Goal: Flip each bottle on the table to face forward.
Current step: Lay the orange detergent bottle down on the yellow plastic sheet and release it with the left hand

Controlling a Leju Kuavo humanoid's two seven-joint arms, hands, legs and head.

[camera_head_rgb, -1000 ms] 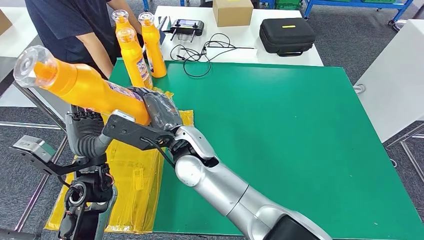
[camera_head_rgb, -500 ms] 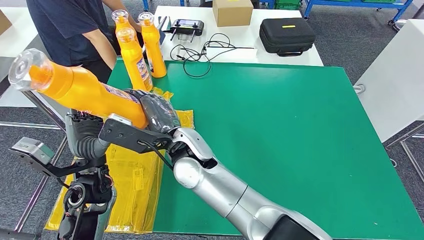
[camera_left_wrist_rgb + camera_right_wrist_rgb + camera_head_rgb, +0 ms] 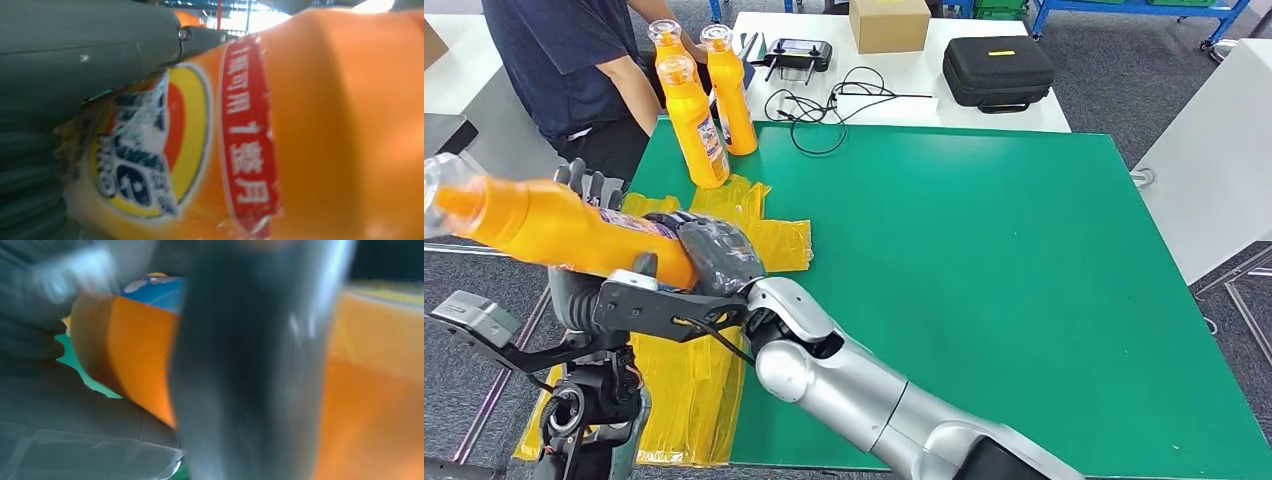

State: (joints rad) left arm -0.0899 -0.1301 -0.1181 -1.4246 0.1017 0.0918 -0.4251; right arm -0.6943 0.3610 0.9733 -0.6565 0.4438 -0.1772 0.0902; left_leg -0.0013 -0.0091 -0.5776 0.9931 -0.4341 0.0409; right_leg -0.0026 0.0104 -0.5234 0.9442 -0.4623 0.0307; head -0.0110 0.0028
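Held orange bottle [image 3: 564, 228] up in air over front-left table corner, lying near level, clear cap past the left table edge, base toward the table. Label with red band and yellow oval close up in left wrist view [image 3: 200, 150]. Right hand [image 3: 714, 255] wrapped around base end of bottle, dark fingers clamped on it; blurred dark finger across orange body in right wrist view [image 3: 250, 365]. Left hand [image 3: 589, 185] behind and under the bottle's middle, fingertips poking up above it; grip or mere contact cannot tell from these views.

Three more orange bottles upright at far-left corner of green table [image 3: 984, 250]: front bottle [image 3: 694, 125] nearest, second bottle [image 3: 729, 95] just beside it, third bottle [image 3: 664, 40] behind, partly hidden by the front bottle. All close to far-left edge.

Yellow plastic bags [image 3: 694, 370] spread under the arms, draped over left table edge and hanging off the front-left corner, crumpled part reaching near front bottle.

Person in dark shirt [image 3: 564, 60] standing at far-left corner, forearm just beside the upright bottles.

Green surface from middle to right and front edges bare, wide room there. White table [image 3: 1044, 115] behind far edge with cardboard box [image 3: 889, 22], black case [image 3: 997, 70], controller [image 3: 797, 52], black cable [image 3: 834, 105] looping onto far green edge.
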